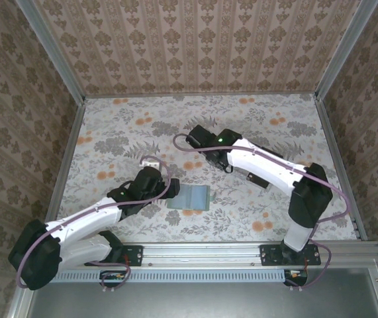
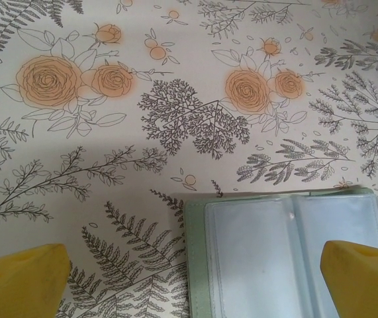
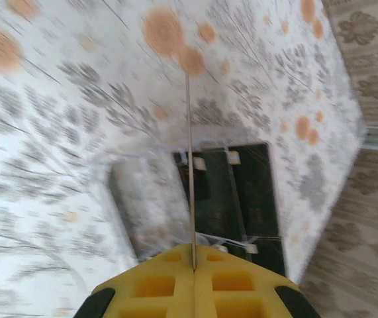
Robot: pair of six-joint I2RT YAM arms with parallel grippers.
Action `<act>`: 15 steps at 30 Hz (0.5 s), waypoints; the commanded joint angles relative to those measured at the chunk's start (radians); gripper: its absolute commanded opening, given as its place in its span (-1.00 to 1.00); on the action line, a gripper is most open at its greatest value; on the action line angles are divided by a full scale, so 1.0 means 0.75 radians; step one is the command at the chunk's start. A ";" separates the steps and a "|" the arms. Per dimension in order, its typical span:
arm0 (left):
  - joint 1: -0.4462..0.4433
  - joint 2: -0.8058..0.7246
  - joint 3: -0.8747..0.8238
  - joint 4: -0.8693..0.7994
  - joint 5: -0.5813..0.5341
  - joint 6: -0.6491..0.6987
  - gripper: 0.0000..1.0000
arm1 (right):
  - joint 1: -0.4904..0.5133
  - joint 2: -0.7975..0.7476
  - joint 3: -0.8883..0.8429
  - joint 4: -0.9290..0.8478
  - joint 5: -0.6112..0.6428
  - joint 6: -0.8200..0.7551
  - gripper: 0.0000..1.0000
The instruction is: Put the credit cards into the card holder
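Two arms are out over the flowered table (image 1: 255, 119). One card holder (image 1: 190, 197) lies open and flat toward the near edge, with two clear sleeves facing up between its pale green borders. The left gripper (image 2: 194, 258) hangs just above it with its two yellow fingers (image 2: 20, 281) spread wide, holding nothing. The holder's left half sits under the gap between them.

Farther back, the right gripper (image 3: 194, 255) has its fingers pressed together on one credit card (image 3: 190, 165), which I see edge-on as a thin line rising from the seam. Below it stands one clear plastic rack (image 3: 149, 205) with black cards (image 3: 241, 192) in it. The blur keeps me from counting those. The held card is up in the air, apart from the holder.
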 commanded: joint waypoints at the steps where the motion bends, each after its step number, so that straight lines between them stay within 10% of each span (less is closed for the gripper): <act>1: 0.013 -0.004 0.029 -0.082 -0.088 -0.038 1.00 | 0.038 -0.130 -0.022 0.043 -0.357 0.261 -1.00; 7: 0.012 -0.014 0.010 -0.160 -0.166 -0.068 1.00 | 0.039 -0.344 -0.474 0.619 -0.846 0.751 -1.00; 15: 0.017 -0.028 -0.005 -0.198 -0.192 -0.088 1.00 | 0.040 -0.454 -1.078 1.466 -1.018 1.301 -1.00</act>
